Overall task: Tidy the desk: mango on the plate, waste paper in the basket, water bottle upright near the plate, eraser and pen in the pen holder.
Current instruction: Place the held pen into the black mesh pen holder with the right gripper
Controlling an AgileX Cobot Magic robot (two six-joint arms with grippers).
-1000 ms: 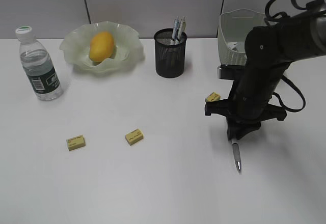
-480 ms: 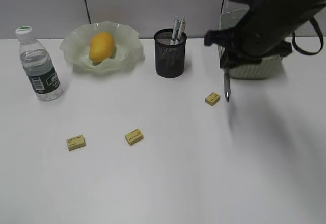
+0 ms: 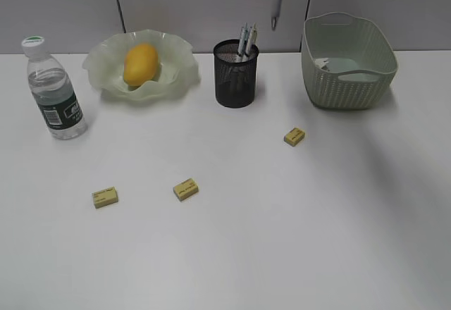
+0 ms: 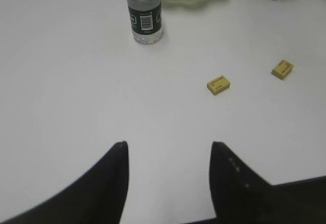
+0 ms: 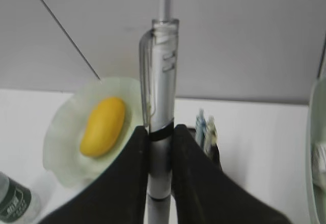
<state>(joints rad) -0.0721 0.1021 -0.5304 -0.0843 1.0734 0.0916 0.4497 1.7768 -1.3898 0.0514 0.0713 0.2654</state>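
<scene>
My right gripper (image 5: 161, 135) is shut on a silver pen (image 5: 160, 91); in the exterior view the pen (image 3: 277, 1) hangs at the top edge, above and right of the black mesh pen holder (image 3: 235, 74), which holds pens. The mango (image 3: 139, 63) lies on the pale green plate (image 3: 106, 67). The water bottle (image 3: 53, 91) stands upright left of the plate. Three yellow erasers (image 3: 104, 197) (image 3: 185, 189) (image 3: 294, 137) lie on the desk. My left gripper (image 4: 168, 150) is open and empty over bare desk; it is out of the exterior view.
The pale green basket (image 3: 347, 84) stands at the back right, with something pale inside. A grey partition wall runs behind the desk. In the left wrist view the bottle (image 4: 144, 12) and two erasers (image 4: 218, 85) (image 4: 281, 69) lie ahead.
My right gripper has lifted the pen off the desk at front right and carried it up and left, to above the pen holder. The arm has mostly left the exterior view.
</scene>
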